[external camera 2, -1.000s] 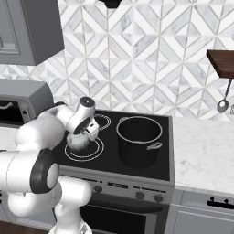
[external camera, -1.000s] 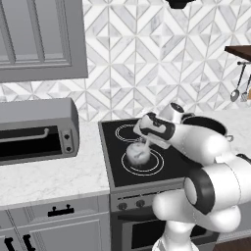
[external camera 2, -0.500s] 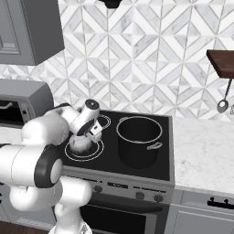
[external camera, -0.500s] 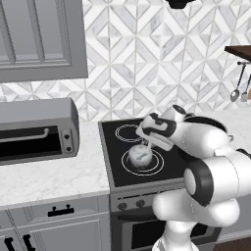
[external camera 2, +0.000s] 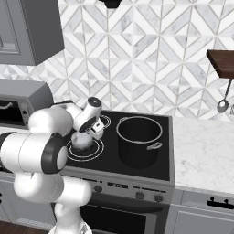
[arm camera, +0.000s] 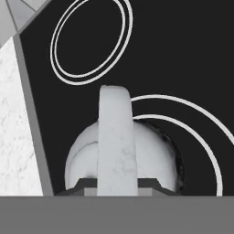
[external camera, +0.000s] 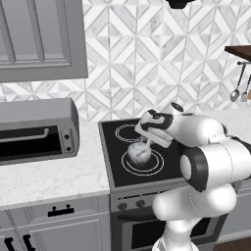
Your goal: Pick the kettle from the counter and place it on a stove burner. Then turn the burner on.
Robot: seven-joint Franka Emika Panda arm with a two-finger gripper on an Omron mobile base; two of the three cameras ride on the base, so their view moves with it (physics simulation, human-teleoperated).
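Note:
The small silvery-white kettle is inside the large double-ring stove burner at the front left of the black cooktop. My gripper reaches down from above and is shut on the kettle's arched handle. A dark shadow hugs the kettle's base; whether it rests on the glass I cannot tell. The white marble counter runs on both sides of the cooktop.
A big black pot stands on the right burners. A grey toaster oven sits on the left counter. A smaller double-ring burner lies behind the kettle. Knobs line the stove front. Utensils hang at right.
The kettle stays over the same front-left burner, still held by its handle. The hand has shifted only slightly.

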